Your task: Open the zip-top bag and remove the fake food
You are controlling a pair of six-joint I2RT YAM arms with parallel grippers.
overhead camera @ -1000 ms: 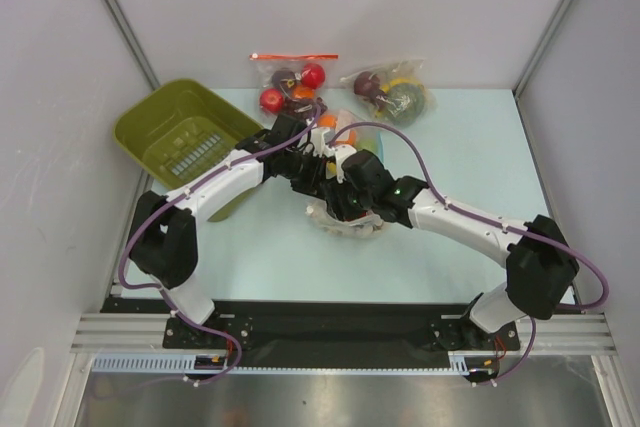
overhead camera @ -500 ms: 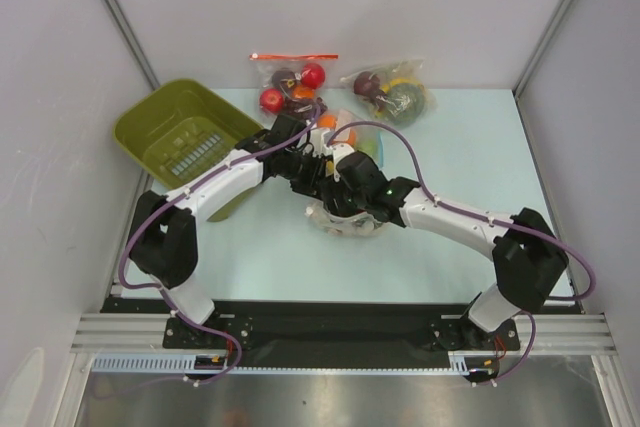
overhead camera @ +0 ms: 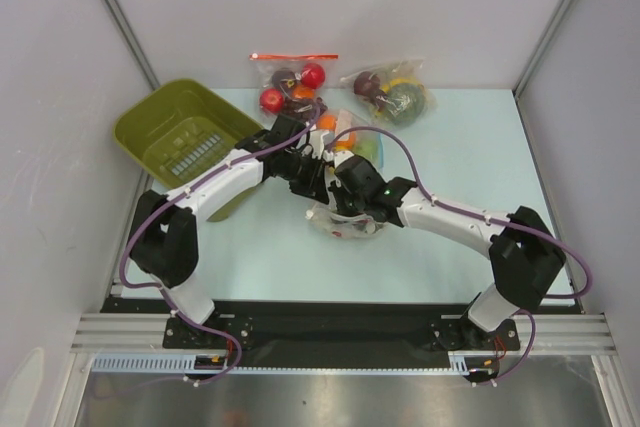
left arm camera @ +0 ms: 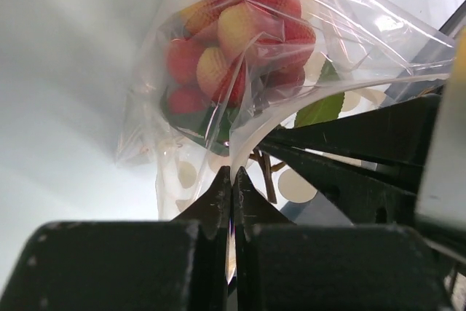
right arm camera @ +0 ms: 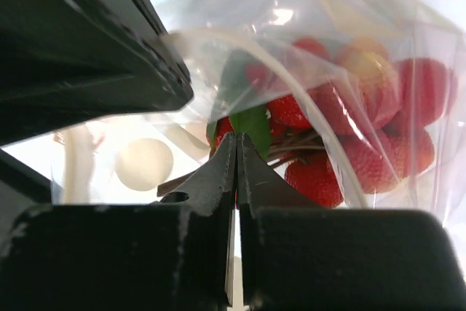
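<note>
Near the middle of the worktop [overhead camera: 470, 167], seen from above, the left gripper [overhead camera: 316, 177] and the right gripper [overhead camera: 346, 203] are meeting tip to tip over the zip-top bag [overhead camera: 345, 229]. The bag is sitting under and just near of them, well apart from the other bags [overhead camera: 385, 92] at the far edge. With both crowding one spot, any pull apart is risking a knock between the two grippers. From the left wrist, the jaws are pinching shut on a thin fold of the bag's film, and the fake food [left arm camera: 240, 41] is bunching in the bag's far end. So slight a hold is in danger of slipping free under tension, or of dragging the whole bag rather than parting the zip. From the right wrist, the jaws are pressing closed, inside the bag at the leaf and stems of the fake food, right beside the left gripper. A hard tug is threatening to tear the plastic or scatter the fake food.
</note>
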